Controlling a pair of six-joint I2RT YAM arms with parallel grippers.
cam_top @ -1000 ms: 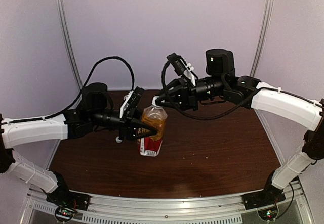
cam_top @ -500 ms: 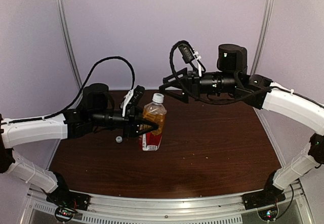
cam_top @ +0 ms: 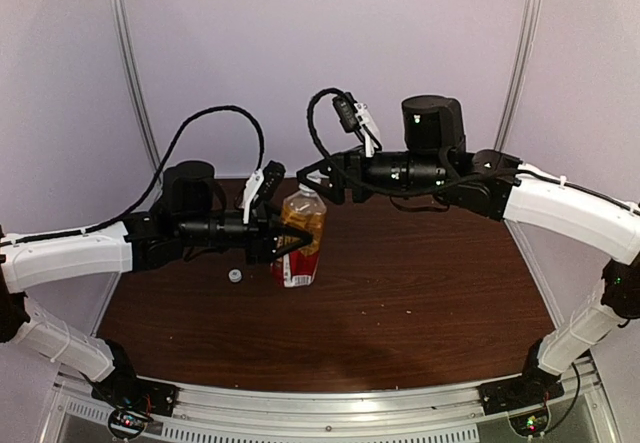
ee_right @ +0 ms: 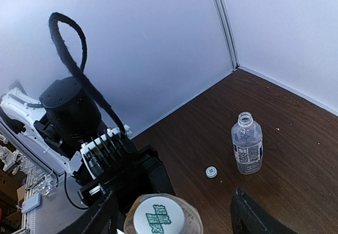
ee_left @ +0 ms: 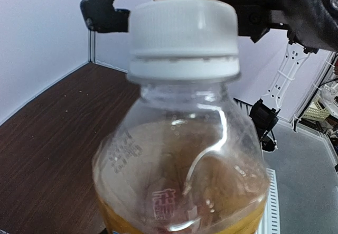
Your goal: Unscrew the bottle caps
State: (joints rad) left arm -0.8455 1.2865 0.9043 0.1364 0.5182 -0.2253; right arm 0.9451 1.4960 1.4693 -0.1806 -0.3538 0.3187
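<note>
Currently left gripper is clamping the amber bottle around its body; right gripper is level with that bottle's screwed-on white cap, jaws spread around it. Cap grab is pending: next it's needing to close, twist counterclockwise.

My left arm and right arm wear white shells over black round joint housings; black cables loop above each wrist, white ribbed clips sit behind the black left gripper and right gripper, small green lights glow at the two bases
</note>
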